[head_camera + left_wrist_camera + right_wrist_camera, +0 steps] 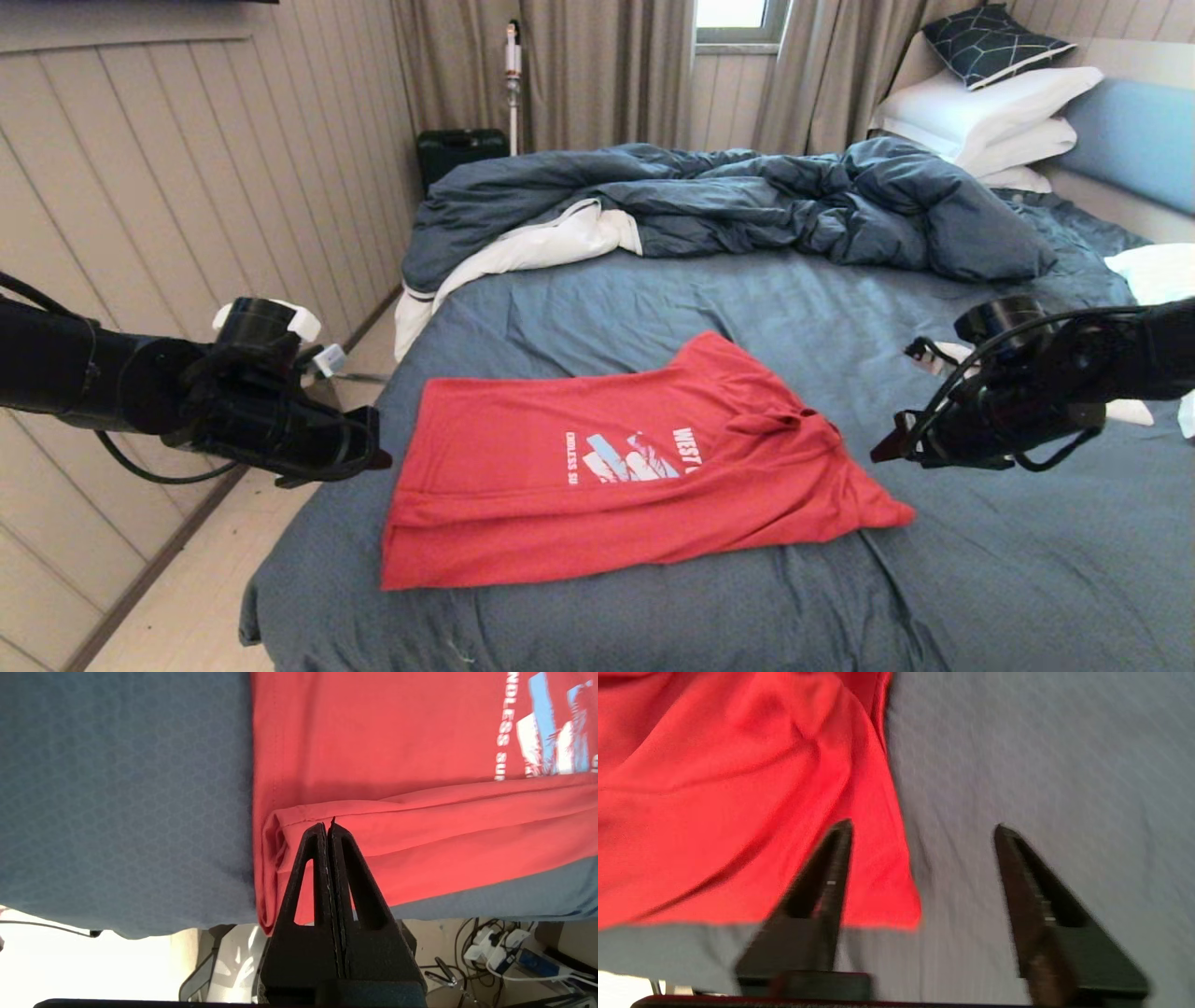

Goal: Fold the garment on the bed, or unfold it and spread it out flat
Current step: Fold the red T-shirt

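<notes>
red t-shirt (616, 467) lying partly folded on the blue-grey sheet of the bed (980, 579), near the foot edge, print with "west" facing up. near side turned over into a long flap along the front edge; collar end bunched and wrinkled toward the right, one corner pointing out on the sheet. hem end squared off toward the left. left gripper (378, 457) hovering just off the hem end at the bed's left edge, fingers pressed together with nothing between them, tips lined up over the folded flap (420, 830) in the left wrist view. right gripper (882, 448) hanging just beside the bunched collar end, fingers (833, 858) spread wide apart, one over the shirt's corner and the other over bare sheet, not touching cloth as far as can be told. beyond the shirt, rumpled dark blue duvet (747, 201) with white lining heaped across the bed. white pillows (990, 117) stacked at the far right against the light blue headboard (1134, 135), with a dark patterned cushion (990, 42) on top. dark suitcase (459, 149) standing by the curtains (597, 65) at the far wall.
</notes>
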You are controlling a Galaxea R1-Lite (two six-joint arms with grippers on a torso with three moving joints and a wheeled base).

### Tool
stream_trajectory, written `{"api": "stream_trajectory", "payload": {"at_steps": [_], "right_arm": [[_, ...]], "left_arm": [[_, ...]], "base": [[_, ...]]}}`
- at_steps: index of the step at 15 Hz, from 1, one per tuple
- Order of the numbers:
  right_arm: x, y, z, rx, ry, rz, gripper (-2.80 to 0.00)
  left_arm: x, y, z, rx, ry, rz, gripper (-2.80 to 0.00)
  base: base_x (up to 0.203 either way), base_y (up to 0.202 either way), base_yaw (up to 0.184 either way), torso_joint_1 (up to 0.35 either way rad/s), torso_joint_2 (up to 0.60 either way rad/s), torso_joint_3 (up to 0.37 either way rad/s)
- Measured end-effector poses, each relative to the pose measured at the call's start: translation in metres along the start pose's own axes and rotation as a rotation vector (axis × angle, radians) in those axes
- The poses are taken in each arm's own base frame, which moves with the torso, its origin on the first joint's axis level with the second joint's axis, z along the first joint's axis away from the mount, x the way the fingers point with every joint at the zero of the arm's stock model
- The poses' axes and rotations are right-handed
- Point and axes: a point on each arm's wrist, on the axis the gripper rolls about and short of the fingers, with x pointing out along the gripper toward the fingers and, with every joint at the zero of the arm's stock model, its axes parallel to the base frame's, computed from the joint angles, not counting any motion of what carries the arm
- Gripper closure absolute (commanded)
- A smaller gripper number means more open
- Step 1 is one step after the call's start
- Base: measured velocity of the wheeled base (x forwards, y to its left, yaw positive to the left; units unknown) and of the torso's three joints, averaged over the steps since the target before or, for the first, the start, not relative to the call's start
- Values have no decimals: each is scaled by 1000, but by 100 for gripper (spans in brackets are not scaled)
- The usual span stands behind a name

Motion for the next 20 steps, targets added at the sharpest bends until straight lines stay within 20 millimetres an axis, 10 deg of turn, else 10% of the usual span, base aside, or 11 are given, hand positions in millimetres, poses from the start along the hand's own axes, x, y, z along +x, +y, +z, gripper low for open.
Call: {"api": "stream_trajectory", "payload": {"at_steps": [6, 7, 20], "right_arm": [[38, 25, 9, -19, 41, 42, -280], [43, 27, 9, -21, 48, 44, -12], [57, 33, 7, -21, 76, 46, 0]], "left_arm": [[7, 2, 1, -2, 1, 2, 0], [8, 3, 1, -3, 3, 2, 0], [12, 5, -2, -8, 21, -1, 0]], "base": [[0, 0, 0, 0, 0, 0], [0, 0, 0, 0, 0, 0], [0, 0, 0, 0, 0, 0]]}}
